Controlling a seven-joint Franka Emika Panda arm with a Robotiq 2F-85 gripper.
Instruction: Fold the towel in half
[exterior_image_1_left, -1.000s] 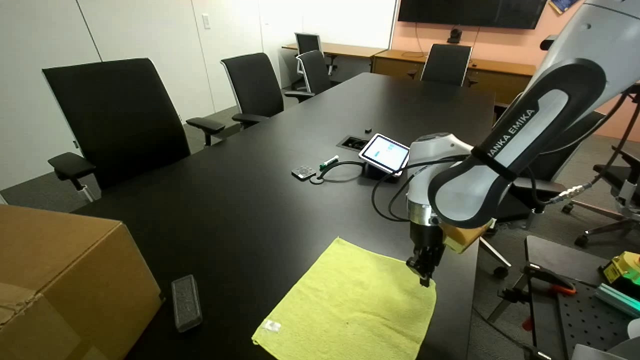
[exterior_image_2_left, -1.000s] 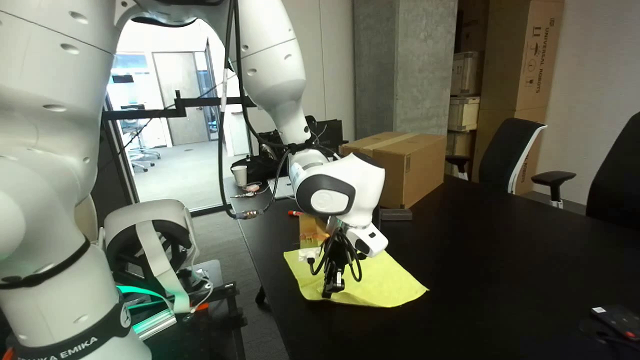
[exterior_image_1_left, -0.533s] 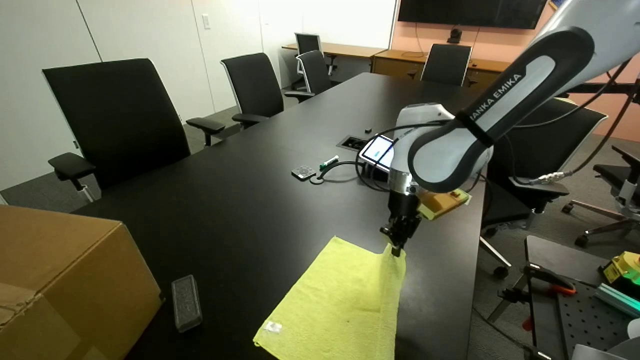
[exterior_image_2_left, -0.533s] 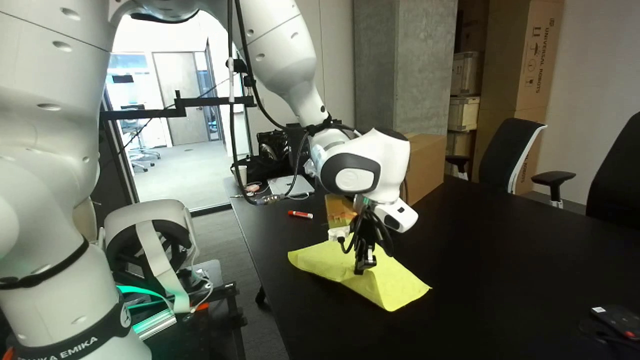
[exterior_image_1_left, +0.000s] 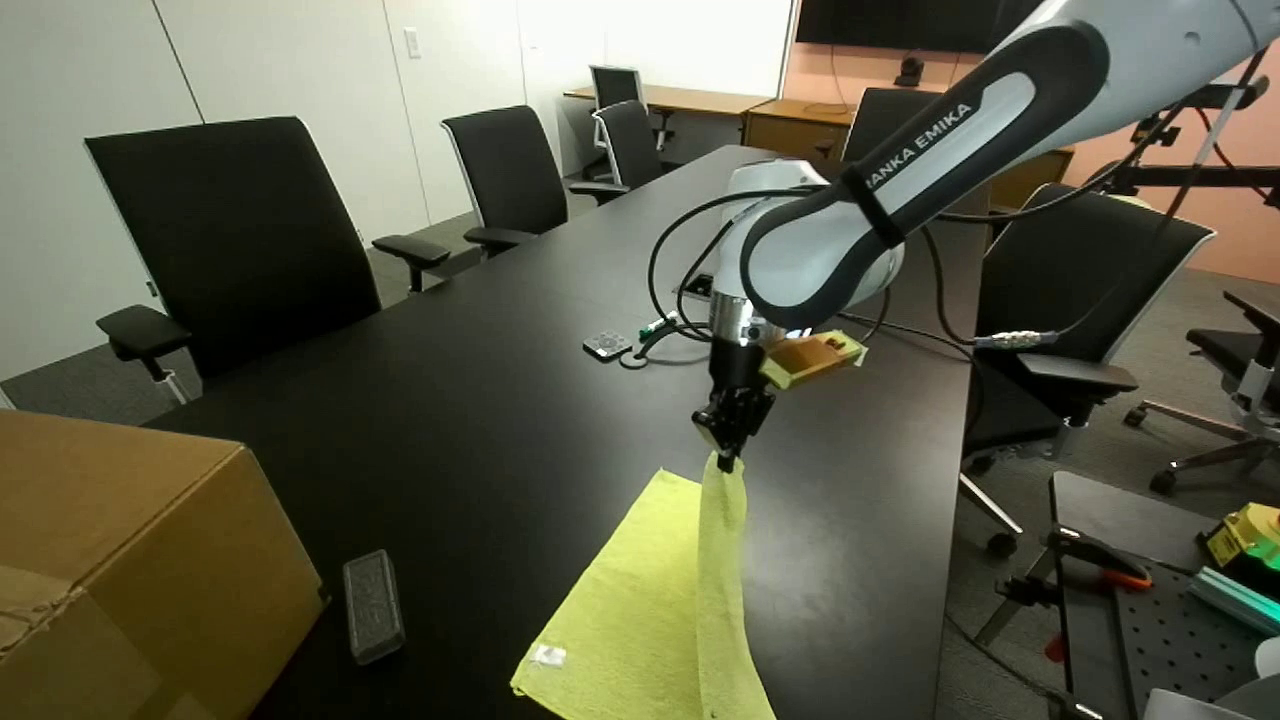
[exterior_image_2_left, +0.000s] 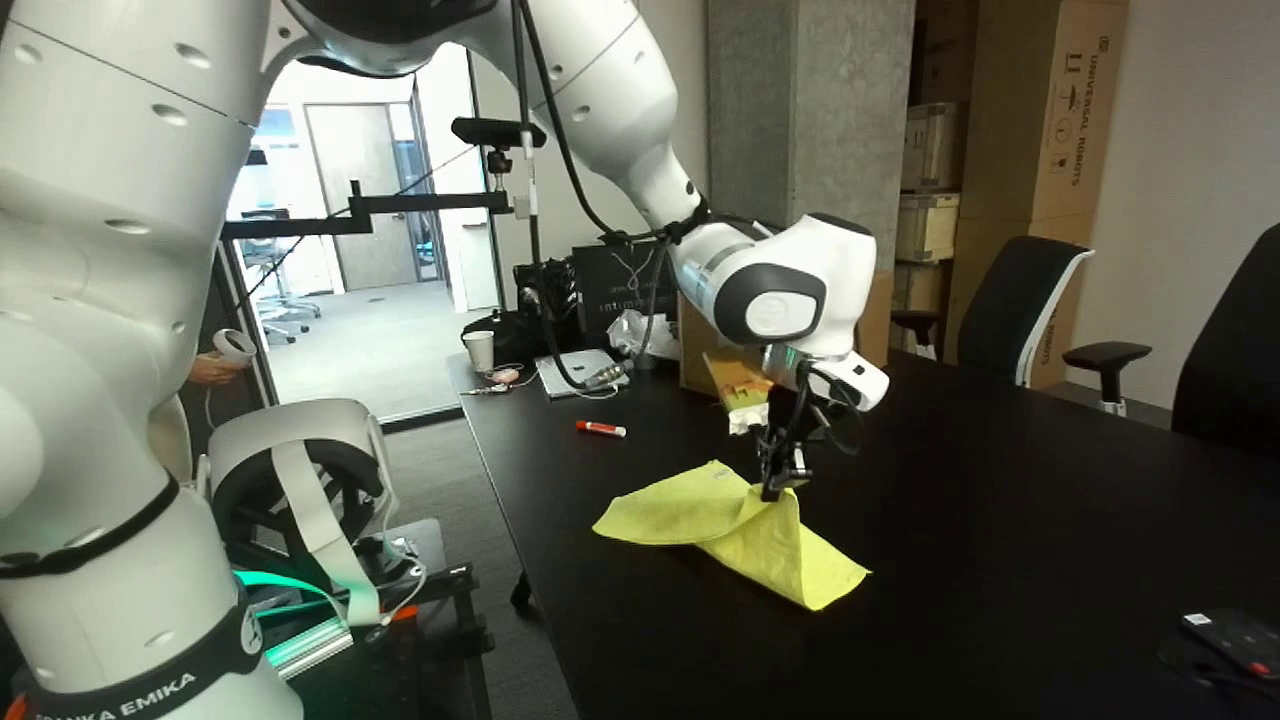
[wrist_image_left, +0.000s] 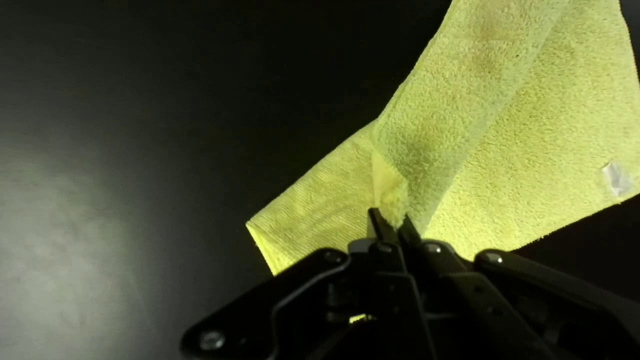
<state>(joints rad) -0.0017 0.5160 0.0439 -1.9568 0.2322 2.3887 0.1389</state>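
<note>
Towel (exterior_image_1_left: 620, 610): plain yellow-green cloth on the dark bench (exterior_image_1_left: 450, 470); one side flat, the other side raised and turned in over it.
Jaws: clenched on a pinch of the towel's raised edge; in the wrist view the cloth gathers between the two tips, which stand close together.
Lift: cloth drawn up to a peak at the jaws in both exterior views, a strip sloping from there down to the flat part.
Fold state: partial; the raised strip covers only some of the flat side.
Tag (exterior_image_1_left: 548, 656): small, white, by a corner of the flat side; also seen in the wrist view.
Arm (exterior_image_1_left: 830, 250): white and grey with black trim, reaching over the bench, wrist directed downward above the towel.
Wrist block (exterior_image_1_left: 812, 357): yellow-orange, beside the wrist.
Cardboard box (exterior_image_1_left: 150, 560): on the bench, well apart from the towel.
Grey oblong (exterior_image_1_left: 373, 607): on the bench between box and towel, nearer the box.
Green-and-white marker (exterior_image_1_left: 657, 325): near a flat square (exterior_image_1_left: 607, 346), partly behind a cable.
Red-and-white marker (exterior_image_2_left: 601, 429): in an exterior view, near a silver laptop (exterior_image_2_left: 575, 372).
White cup (exterior_image_2_left: 480, 350): upright, near the laptop.
Chairs (exterior_image_1_left: 230, 240): black-backed, around the bench.
</note>
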